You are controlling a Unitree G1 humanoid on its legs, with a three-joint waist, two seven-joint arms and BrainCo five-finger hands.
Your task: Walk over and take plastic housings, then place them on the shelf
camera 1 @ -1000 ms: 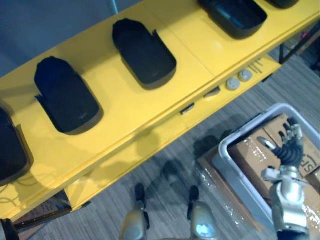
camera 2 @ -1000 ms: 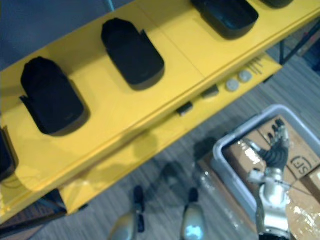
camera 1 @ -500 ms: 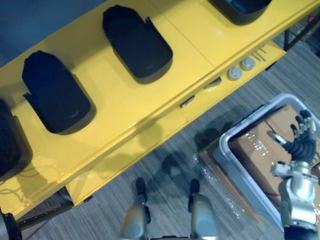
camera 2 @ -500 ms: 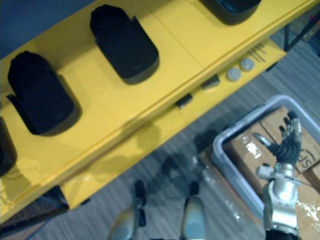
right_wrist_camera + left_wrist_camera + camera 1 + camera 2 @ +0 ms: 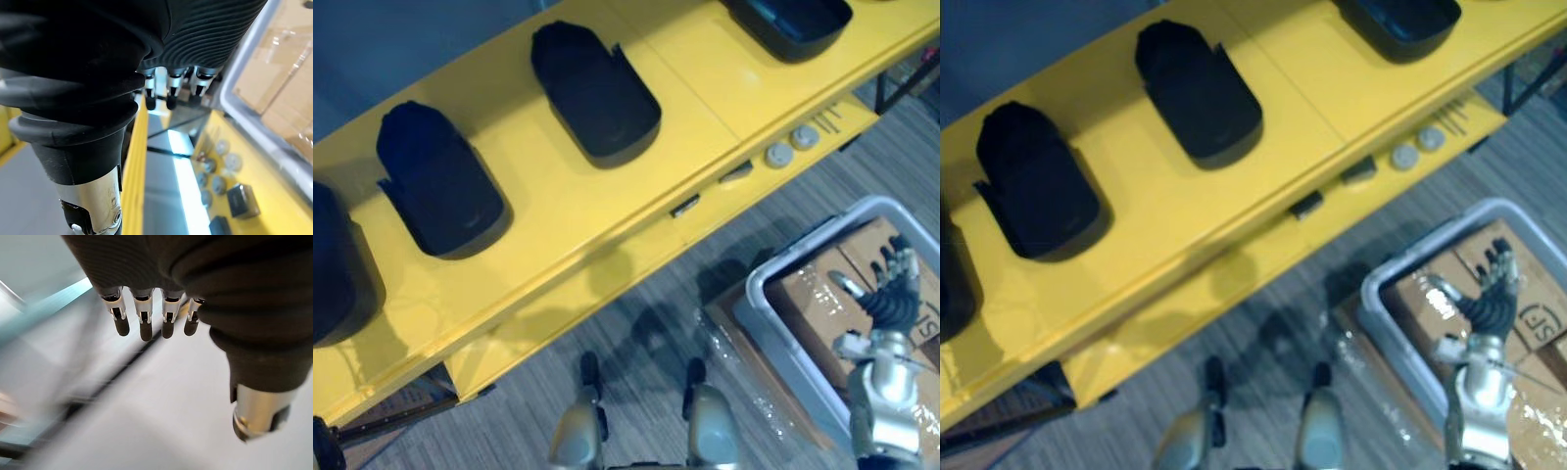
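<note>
The left hand (image 5: pixel 145 328) is raised with its fingers straight and side by side, holding nothing. What lies beyond them is too blurred to tell.

Four black plastic housings lie in a slanting row on top of the yellow shelf (image 5: pixel 558 220), well apart from one another, and neither hand is on any of them. The first housing (image 5: pixel 333 269) is cut off at the left edge. After it come the second housing (image 5: pixel 440 181) and the third housing (image 5: pixel 597 93). The fourth housing (image 5: pixel 793 18) is partly cut off at the top edge.

A lower yellow ledge (image 5: pixel 597 289) runs along the front of the shelf. It carries a small dark block (image 5: pixel 685 207), a second dark block (image 5: pixel 736 174) and then two grey discs (image 5: pixel 778 155) (image 5: pixel 805 137) just beside each other.

Further right a grey tote (image 5: pixel 781 343) sits on the striped floor (image 5: pixel 862 166). It holds cardboard boxes (image 5: pixel 813 299) under shiny wrap. The right hand (image 5: pixel 891 294) is over those boxes, its fingers spread and slightly bent, and it is empty. It does not touch the cardboard.
</note>
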